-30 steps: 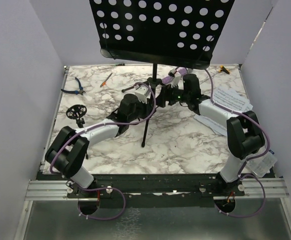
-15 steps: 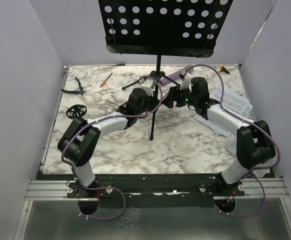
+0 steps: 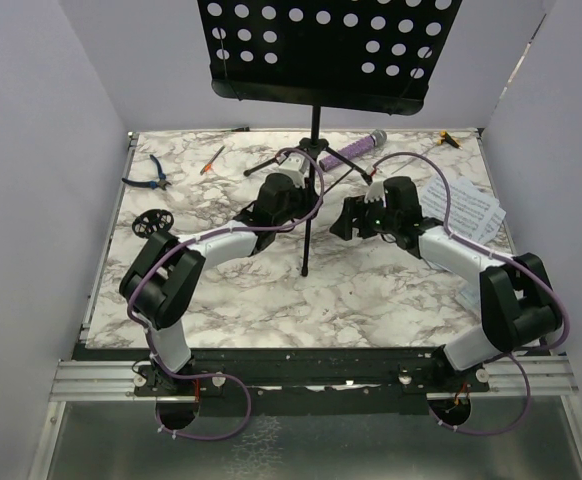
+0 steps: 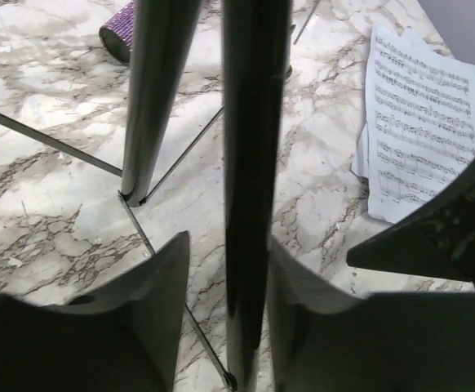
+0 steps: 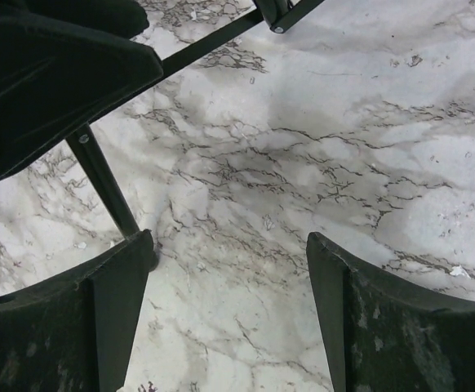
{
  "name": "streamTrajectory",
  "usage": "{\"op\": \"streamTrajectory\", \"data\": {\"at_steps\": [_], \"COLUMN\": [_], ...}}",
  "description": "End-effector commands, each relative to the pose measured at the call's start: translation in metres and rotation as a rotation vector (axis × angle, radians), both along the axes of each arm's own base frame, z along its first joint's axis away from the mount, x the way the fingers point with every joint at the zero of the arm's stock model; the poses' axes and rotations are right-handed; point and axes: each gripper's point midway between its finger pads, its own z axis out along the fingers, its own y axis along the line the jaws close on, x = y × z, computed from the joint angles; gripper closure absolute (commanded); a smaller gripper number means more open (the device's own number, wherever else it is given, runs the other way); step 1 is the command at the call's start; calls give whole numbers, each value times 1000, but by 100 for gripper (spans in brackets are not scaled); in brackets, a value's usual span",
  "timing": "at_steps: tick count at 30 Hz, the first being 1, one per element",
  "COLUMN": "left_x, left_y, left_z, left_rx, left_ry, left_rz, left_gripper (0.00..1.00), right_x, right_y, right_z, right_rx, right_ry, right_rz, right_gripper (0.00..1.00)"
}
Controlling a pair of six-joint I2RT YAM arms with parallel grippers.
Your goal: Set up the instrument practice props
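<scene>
L fingers [image 4: 139, 327] loosely straddle stand leg [image 4: 255, 163] w/ gap one side; R fingers [image 5: 99, 327] wide apart, empty, above marble [image 5: 319, 147].

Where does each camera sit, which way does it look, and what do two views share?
Top external: above and behind the bases, facing down at the table; both arms show.
Left wrist: faces down along a leg of the music stand, between the left fingers, toward sheet music and microphone.
Right wrist: faces down at the table between the open right fingers.
Shared: top and left wrist both show sheet music, microphone.
</scene>
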Motion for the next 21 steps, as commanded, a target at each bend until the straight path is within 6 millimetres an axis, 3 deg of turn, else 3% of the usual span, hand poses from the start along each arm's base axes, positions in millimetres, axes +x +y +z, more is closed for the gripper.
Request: {"op": "streamTrajectory", "data": {"at_steps": [1,9,13,21], "left_x": [9,2,-7,-35], "left_y": [13,19,33,77], "left_z": [-1,29,50,64], "left_rx": [23,-48,-70,-56], "left_ry": [-5,-36,-80,-135], "left_rz": [56,82,108,194], "left_gripper": [46,4,1,1], "right_x": [-5,-8,-10,-9], "right_y": [-2,-3,-3,-22], "right_z": [12,19,19,25], "right_rx": [11,22,35,105], "right_ry": [-26,-53,-60,-67], "right_rz": [-12,-9,-9,-71], "right_gripper": [20,17,15,14]}}
